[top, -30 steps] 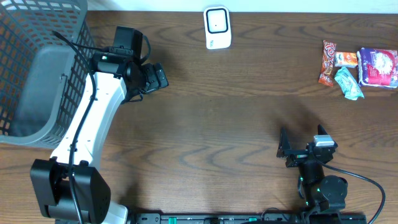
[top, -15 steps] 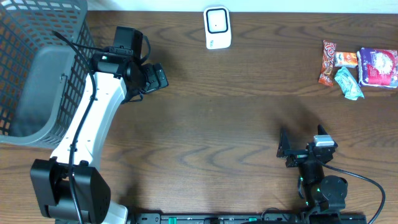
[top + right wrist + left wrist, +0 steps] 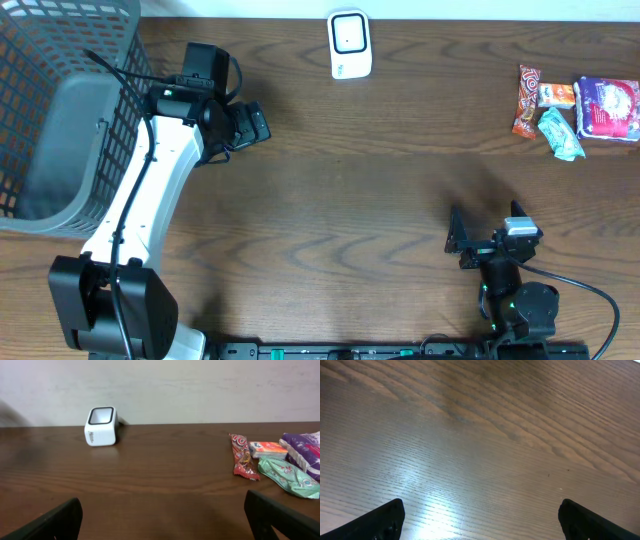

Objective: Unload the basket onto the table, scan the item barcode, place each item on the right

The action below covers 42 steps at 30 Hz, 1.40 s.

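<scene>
A white barcode scanner [image 3: 350,44] stands at the table's far edge; the right wrist view shows the scanner [image 3: 101,426] at upper left. Several snack items lie at the far right: a red packet [image 3: 526,100], an orange one [image 3: 556,95], a teal one [image 3: 560,134] and a purple pack [image 3: 607,108]. In the right wrist view the red packet [image 3: 242,456] and teal packet [image 3: 289,476] lie ahead to the right. My left gripper [image 3: 255,125] hovers open over bare wood [image 3: 480,520], left of the scanner. My right gripper [image 3: 462,240] is open and empty near the front edge [image 3: 162,517].
A grey mesh basket [image 3: 30,60] fills the far left corner, beside the left arm. A pale wall [image 3: 200,385] rises behind the table's far edge. Brown wood [image 3: 400,180] lies between the two grippers.
</scene>
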{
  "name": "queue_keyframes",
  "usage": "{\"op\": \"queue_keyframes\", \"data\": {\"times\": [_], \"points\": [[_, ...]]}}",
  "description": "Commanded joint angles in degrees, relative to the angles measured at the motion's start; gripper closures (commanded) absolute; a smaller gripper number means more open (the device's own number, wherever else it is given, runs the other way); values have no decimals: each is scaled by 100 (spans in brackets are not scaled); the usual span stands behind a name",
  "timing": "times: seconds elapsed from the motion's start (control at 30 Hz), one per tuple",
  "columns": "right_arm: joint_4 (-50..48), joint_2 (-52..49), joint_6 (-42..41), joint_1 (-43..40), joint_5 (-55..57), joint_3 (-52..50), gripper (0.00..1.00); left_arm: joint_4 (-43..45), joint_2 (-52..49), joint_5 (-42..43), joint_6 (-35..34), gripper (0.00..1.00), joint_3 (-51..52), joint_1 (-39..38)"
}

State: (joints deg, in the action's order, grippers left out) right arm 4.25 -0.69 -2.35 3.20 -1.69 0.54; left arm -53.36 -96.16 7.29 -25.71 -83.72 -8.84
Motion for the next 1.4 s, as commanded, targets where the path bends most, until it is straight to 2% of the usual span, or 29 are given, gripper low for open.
{"op": "queue_keyframes", "data": {"times": [0.0,0.87,1.07,1.37], "points": [[7,37,-37,22,7,-20,1,-13,-2,-72,-11,2,-50,4],[7,37,-37,22,7,-20,1,-46,140,-68,-9,2,-50,2],[7,37,-37,22,7,-20,1,-76,570,-72,437,2,101,-61],[7,37,-37,22,7,-20,1,330,1823,-70,968,2,1141,-61]]}}
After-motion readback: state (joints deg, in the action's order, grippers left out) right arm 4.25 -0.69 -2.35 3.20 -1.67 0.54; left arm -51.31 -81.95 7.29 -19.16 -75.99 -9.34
